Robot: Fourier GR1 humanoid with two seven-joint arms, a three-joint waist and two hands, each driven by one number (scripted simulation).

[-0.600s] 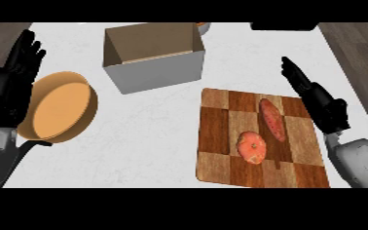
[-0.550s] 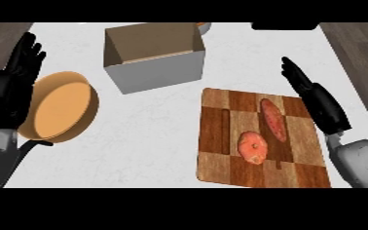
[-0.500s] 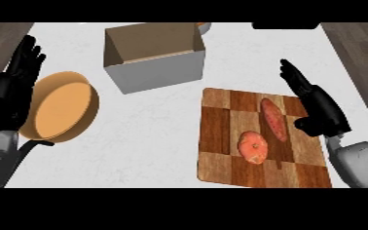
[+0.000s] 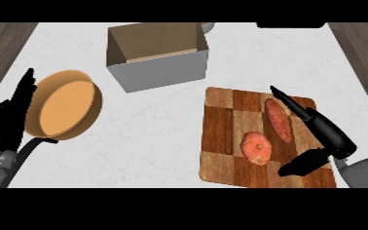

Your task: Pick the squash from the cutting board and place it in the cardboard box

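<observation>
The squash [image 4: 256, 147], round and orange, lies on the checkered wooden cutting board [image 4: 226, 126] at the lower right. A long reddish sweet potato [image 4: 278, 119] lies just behind it on the same board. My right hand [image 4: 327, 132] hovers open over the board's right side, with its straight fingers running along the sweet potato's right and its thumb spread out right of the squash. It holds nothing. The open cardboard box [image 4: 158, 53] stands behind the board to the left. My left hand [image 4: 14, 112] rests open at the left edge.
An orange pan [image 4: 66, 105] lies at the left beside my left hand, its dark handle pointing toward me. A dark object [image 4: 291, 24] sits at the far right edge of the counter, and a small grey thing [image 4: 207, 27] peeks out behind the box.
My right hand has come down and in from the right, over the board's edge near the sweet potato. My left hand has sunk lower along the left edge.
</observation>
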